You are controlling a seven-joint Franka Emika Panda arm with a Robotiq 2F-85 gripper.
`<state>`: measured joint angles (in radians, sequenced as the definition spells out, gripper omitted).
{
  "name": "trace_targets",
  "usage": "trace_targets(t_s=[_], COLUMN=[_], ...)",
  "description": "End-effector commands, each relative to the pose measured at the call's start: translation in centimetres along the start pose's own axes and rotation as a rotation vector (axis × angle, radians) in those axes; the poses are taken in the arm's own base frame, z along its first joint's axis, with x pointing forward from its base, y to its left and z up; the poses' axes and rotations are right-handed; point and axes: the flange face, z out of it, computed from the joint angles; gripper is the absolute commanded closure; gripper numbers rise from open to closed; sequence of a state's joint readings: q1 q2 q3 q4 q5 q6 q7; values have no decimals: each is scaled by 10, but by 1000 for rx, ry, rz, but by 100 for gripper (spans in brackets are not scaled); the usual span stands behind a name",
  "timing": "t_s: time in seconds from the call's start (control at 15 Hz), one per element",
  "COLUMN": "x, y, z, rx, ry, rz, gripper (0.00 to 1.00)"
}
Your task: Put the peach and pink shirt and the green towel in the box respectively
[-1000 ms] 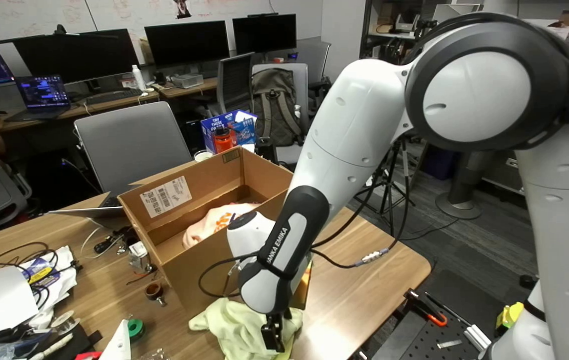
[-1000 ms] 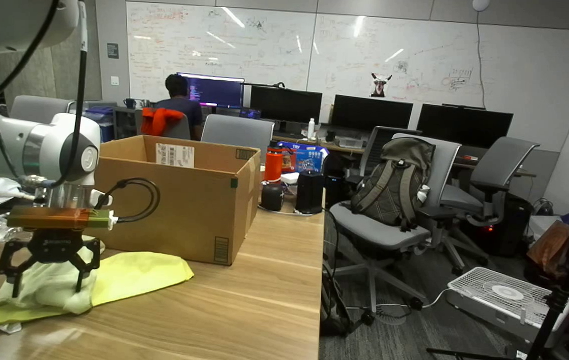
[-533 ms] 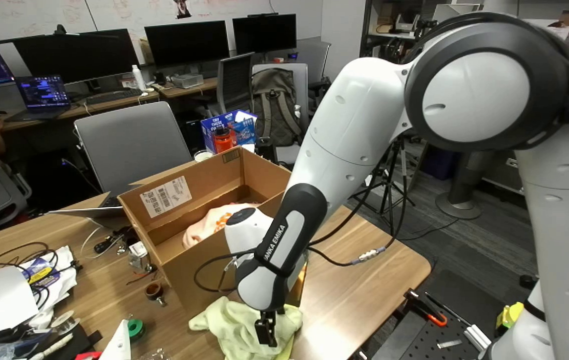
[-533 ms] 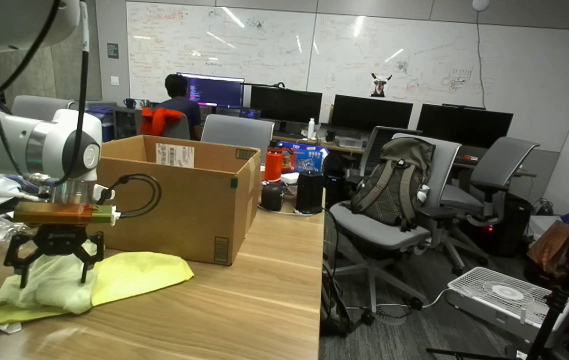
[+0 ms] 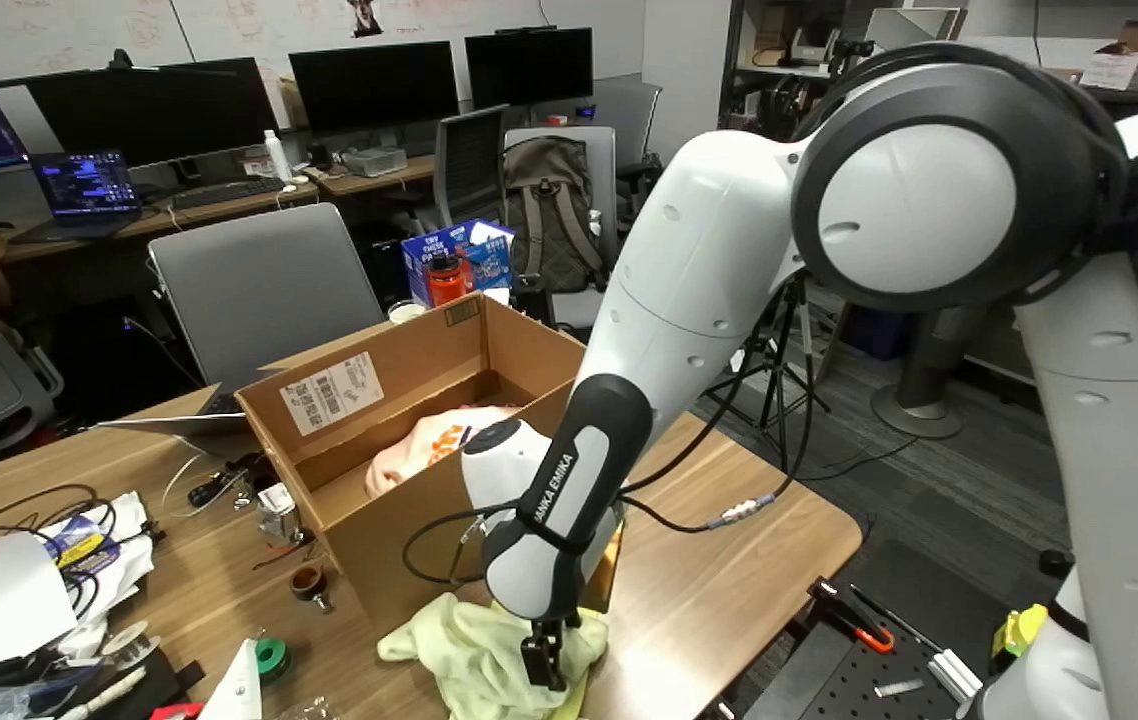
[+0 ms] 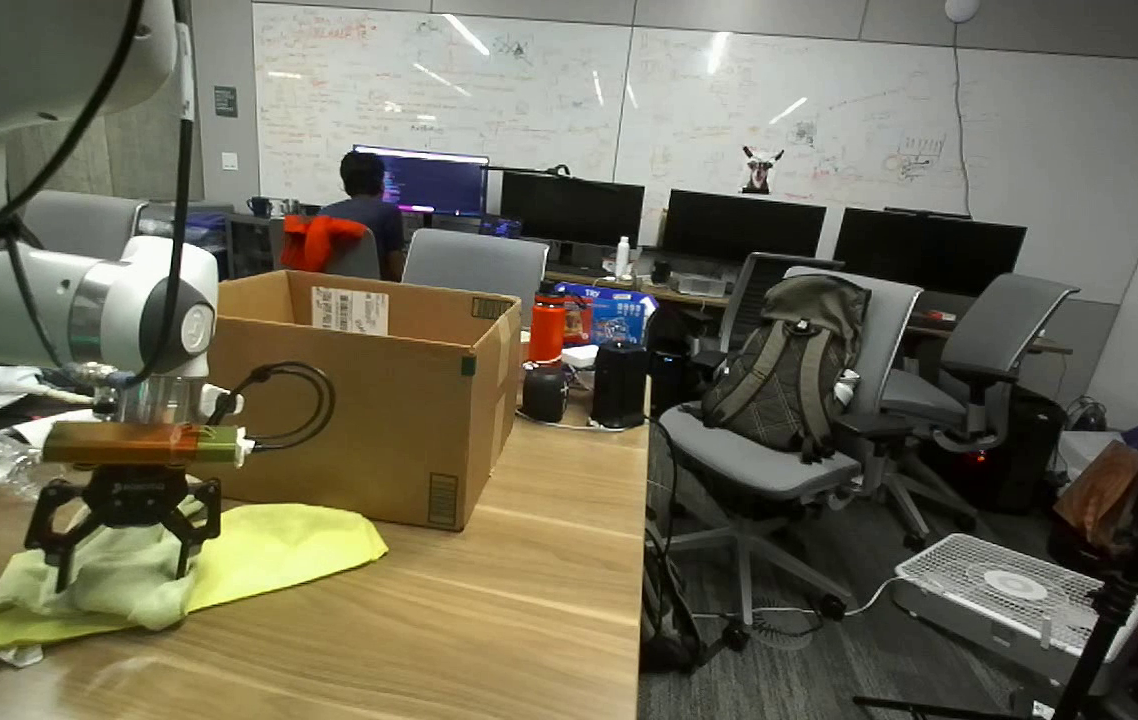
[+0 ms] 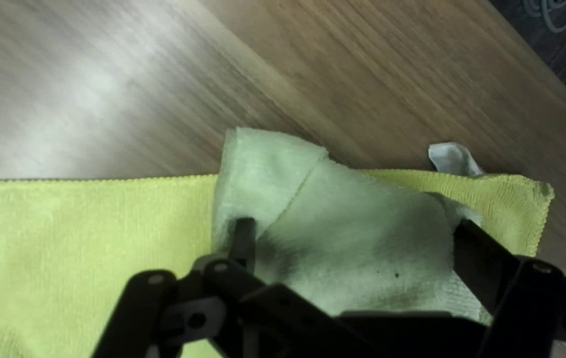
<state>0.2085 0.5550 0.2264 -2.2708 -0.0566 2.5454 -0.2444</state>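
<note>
Of the task's things in an exterior view, the large brown cardboard box [image 5: 374,560] comes first from the left, with the soft peach-pink fabric shirt with orange print [image 5: 414,455] already inside. Further right, outside the near wall, the bunched pale yellow-green cloth towel [image 5: 474,655] lies on the wood-topped desk [image 5: 689,600]; over its right part the black two-fingered tool [image 6: 123,582] points down, fingers apart, clamped on nothing.

The step in hand looks like gripping the towel. In the wrist view a flat bright-yellow cloth layer [image 7: 84,248] lies at left, then the pale fold between the fingers; I cannot tell whether both are one cloth. That fold seems a good target: go straight down until the tips all but meet the desk, then close slowly for a deep bite. Lift well clear of the cardboard wall before crossing.
</note>
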Motion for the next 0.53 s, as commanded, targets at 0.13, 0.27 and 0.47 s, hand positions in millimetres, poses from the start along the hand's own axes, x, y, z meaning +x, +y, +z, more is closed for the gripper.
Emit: trace_targets(t_s=[0.13, 0.27, 0.47], x=[3, 3, 3], y=[6, 6, 7], z=[-1, -4, -10], rx=[-8, -10, -20], ry=[17, 19, 25], rz=[9, 10, 15], gripper=[4, 29, 49])
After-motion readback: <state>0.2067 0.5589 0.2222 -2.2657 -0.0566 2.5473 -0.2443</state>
